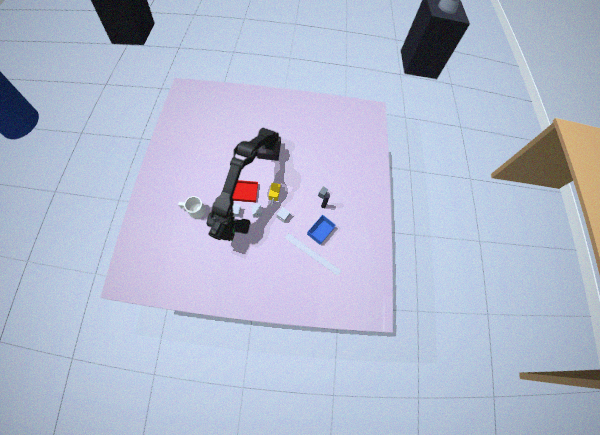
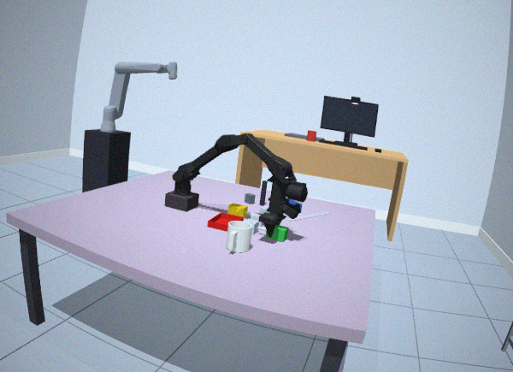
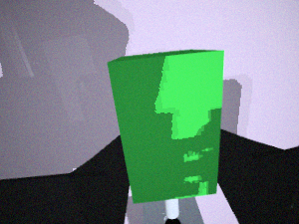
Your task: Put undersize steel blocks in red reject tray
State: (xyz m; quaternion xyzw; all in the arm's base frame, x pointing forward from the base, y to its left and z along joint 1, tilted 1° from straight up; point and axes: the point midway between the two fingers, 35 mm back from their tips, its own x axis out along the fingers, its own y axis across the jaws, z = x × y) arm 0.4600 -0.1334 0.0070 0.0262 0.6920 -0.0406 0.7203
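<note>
My gripper [image 2: 271, 230] [image 3: 163, 131] is shut on the green gauge [image 2: 280, 233] [image 3: 145, 134]. In the wrist view, its pale pin [image 3: 171, 208] points at the dark hole of a grey block at the bottom edge; whether the tip is inside cannot be told. In the top view, steel blocks [image 1: 237, 210] [image 1: 257, 211] [image 1: 284, 214] stand in a loose row between my hand and the blue tray. The hand hides most of the gauge there. The red tray [image 1: 246, 191] [image 2: 215, 223] lies beside the row, toward the arm's base; its visible floor holds nothing.
A white mug [image 1: 193, 207] [image 2: 240, 239] stands near the hand. A yellow object [image 1: 274, 191] [image 2: 237, 209] stands beside the red tray. Farther along are a blue tray [image 1: 321, 229], a grey block [image 1: 323, 192], a black cylinder [image 1: 325, 201] and a pale flat strip [image 1: 312, 254].
</note>
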